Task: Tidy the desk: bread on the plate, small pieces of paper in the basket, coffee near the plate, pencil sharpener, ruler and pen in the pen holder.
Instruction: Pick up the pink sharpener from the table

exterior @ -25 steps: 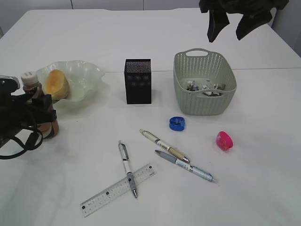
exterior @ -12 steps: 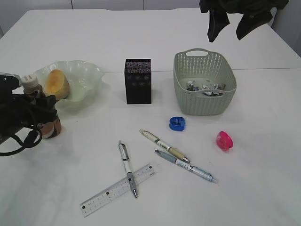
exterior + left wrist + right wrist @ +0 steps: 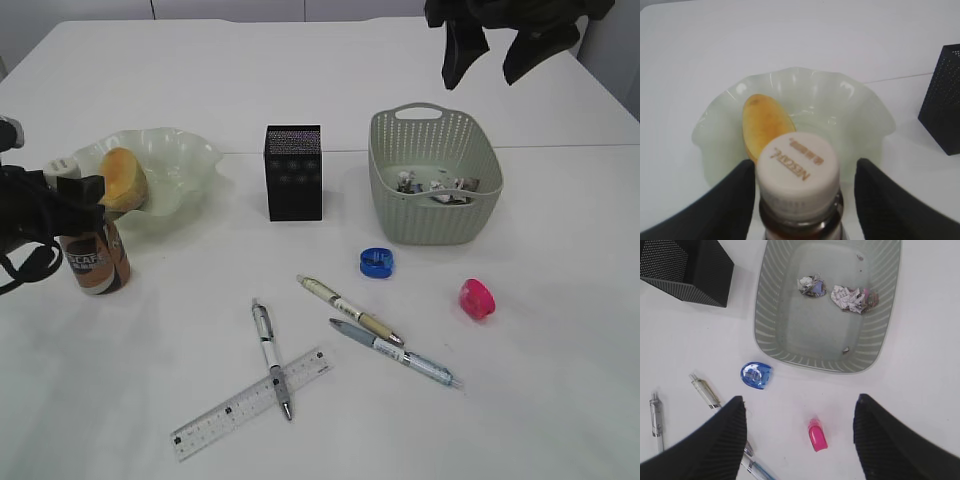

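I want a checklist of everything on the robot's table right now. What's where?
Surface: white desk, no spills seen.
Job's things: bread in plate; coffee upright beside the plate; paper scraps in basket; ruler, three pens, blue sharpener and pink sharpener lie loose; pen holder upright.
Clutter: nothing seen.
Grippers: left gripper open around the coffee's cap, fingers apart from it; right gripper open, high above the sharpeners.
Cables: black cable at left arm.
Surroundings: pale wall behind.
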